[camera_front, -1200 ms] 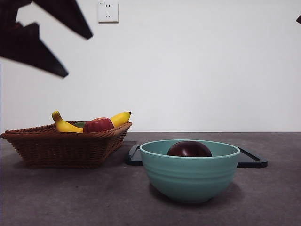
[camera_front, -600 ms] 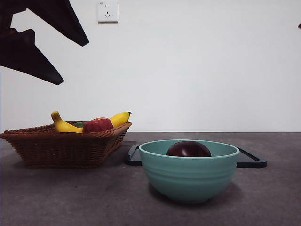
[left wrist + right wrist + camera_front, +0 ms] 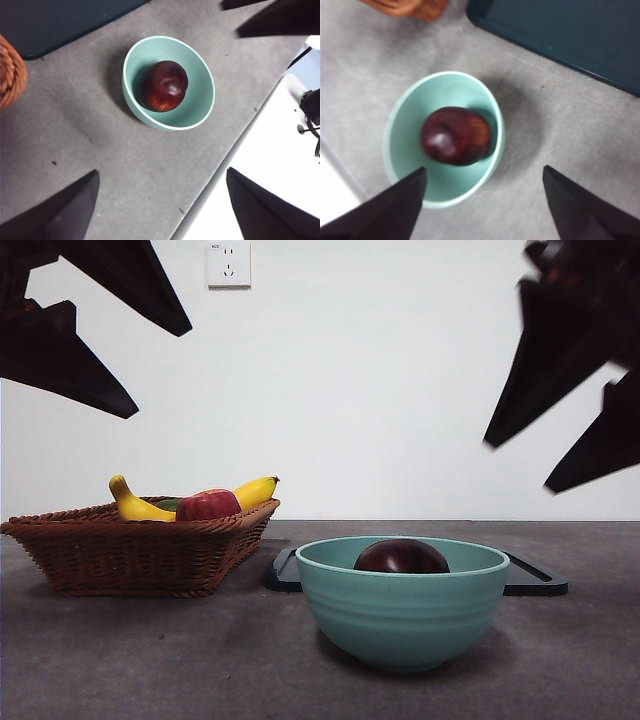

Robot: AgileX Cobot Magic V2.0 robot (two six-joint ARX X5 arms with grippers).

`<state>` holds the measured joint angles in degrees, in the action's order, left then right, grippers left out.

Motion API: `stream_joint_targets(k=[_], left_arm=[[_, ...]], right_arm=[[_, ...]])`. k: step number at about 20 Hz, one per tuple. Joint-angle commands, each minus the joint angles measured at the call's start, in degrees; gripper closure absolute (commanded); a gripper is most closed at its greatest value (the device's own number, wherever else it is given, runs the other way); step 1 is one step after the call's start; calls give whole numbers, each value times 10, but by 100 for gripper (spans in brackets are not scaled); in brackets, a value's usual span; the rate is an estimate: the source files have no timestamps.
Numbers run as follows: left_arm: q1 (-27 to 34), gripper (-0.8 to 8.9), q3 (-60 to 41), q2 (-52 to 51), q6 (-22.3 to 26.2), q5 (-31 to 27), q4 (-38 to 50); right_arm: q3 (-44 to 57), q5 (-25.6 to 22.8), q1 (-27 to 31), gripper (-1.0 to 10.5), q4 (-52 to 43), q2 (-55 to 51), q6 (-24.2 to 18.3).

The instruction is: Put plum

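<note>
The plum (image 3: 402,557) sits in the green bowl (image 3: 402,615); left tool (image 3: 160,210) and right tool (image 3: 482,205) hover above, both spread wide and empty.

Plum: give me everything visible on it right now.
The plum is a small round fruit, glossy, very dark maroon, with lighter reddish streaks low on one side and a shallow dimple on top. It looks whole and unmarked. It lies inside the green bowl, resting on the bottom against one inner wall, its top just showing above the rim in the front view. No claw touches it.
</note>
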<state>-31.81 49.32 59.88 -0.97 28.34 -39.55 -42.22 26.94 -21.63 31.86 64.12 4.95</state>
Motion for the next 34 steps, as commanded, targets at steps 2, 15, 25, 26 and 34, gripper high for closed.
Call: stream_joint_targets(k=[2,15,25,26,34], left_arm=[[-5,409,5,4,-1,3,6],[-5,409,5,4,-1,3,6],[-5,409,5,4,1,3,6],[-5,409,5,4,2,3,6],[-5,409,5,4,3,3,6]], right_arm=[[-2,-34,-31,629,-45,55,11],[-2,-110,-94,821,-130,165,29],[-10,-105,-94,938,-147,159,49],[-16,-105,-94,938,-147,154,51],[-116,-139,-47,938,-112,158,51]])
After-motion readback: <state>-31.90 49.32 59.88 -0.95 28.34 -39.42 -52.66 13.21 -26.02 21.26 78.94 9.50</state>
